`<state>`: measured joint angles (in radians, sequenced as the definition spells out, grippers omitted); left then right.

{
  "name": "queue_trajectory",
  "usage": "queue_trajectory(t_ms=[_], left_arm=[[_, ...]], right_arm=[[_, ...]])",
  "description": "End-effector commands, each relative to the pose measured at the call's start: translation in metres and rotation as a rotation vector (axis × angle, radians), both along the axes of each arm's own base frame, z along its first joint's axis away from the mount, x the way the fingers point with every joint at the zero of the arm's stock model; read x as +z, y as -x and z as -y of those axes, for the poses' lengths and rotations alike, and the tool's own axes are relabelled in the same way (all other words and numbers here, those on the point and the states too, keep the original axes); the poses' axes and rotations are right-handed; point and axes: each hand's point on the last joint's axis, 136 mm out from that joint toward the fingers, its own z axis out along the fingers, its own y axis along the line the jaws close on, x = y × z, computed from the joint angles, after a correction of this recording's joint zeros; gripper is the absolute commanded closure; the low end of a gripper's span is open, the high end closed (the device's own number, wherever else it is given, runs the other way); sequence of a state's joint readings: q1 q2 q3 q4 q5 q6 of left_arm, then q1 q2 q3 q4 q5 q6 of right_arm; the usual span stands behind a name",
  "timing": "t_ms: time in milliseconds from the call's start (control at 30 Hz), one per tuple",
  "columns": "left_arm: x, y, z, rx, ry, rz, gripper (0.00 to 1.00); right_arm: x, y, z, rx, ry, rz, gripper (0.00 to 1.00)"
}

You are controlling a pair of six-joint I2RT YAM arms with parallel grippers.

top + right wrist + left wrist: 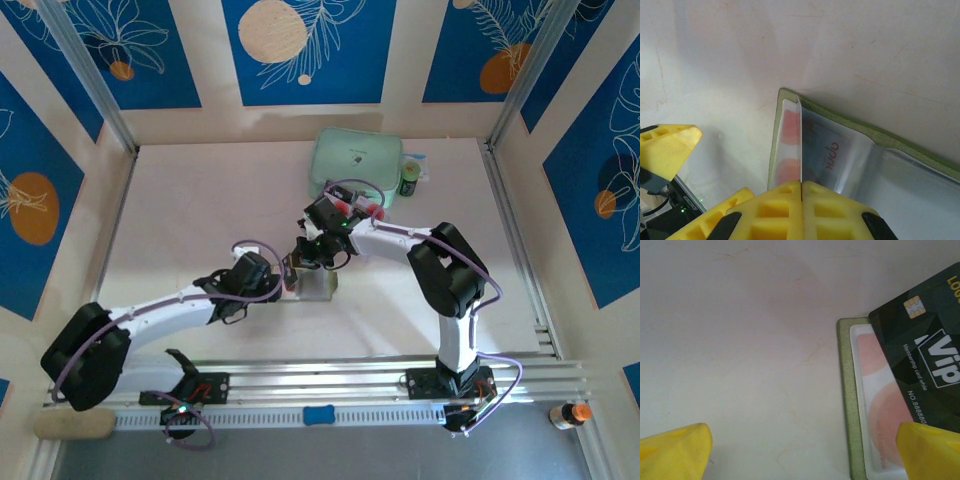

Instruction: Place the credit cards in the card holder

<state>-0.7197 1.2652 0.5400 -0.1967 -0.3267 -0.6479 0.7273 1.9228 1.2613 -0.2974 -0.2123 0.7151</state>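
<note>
The card holder lies open on the table, olive-green at its edge, with clear pockets inside. A pale credit card with red circles sits in one pocket, and a black VIP card is held above it. My left gripper is open wide just left of the holder's edge, its right fingertip over the cards. My right gripper is shut on the black VIP card and holds it up on edge. From above, both grippers meet over the holder.
A mint-green zip case lies at the back of the table, with a small green bottle to its right. Metal frame posts stand at the back corners. A rail runs along the near edge.
</note>
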Motion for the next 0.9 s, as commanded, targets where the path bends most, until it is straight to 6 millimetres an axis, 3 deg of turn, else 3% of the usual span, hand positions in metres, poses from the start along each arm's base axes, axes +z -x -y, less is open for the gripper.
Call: queue_trajectory(t_ms=[0,167,333,500,867], left_arm=[[0.002,-0.009,0.001,-0.006,-0.022,0.009,0.05],[-0.006,-0.008,0.002,-0.020,-0.034,-0.014,0.05],[-0.011,-0.004,0.000,-0.024,-0.039,-0.026,0.05],[-0.016,0.000,-0.003,-0.019,-0.043,-0.039,0.05],[-0.021,0.007,-0.008,-0.013,-0.044,-0.054,0.05]], right_arm=[[-0.003,0.008,-0.002,0.010,-0.011,-0.028,1.00],[0.008,0.006,0.003,-0.007,-0.031,-0.009,1.00],[0.028,-0.001,0.019,-0.077,-0.103,0.023,1.00],[0.034,-0.005,0.033,-0.170,-0.198,0.067,1.00],[0.019,-0.005,0.056,-0.342,-0.274,0.120,1.00]])
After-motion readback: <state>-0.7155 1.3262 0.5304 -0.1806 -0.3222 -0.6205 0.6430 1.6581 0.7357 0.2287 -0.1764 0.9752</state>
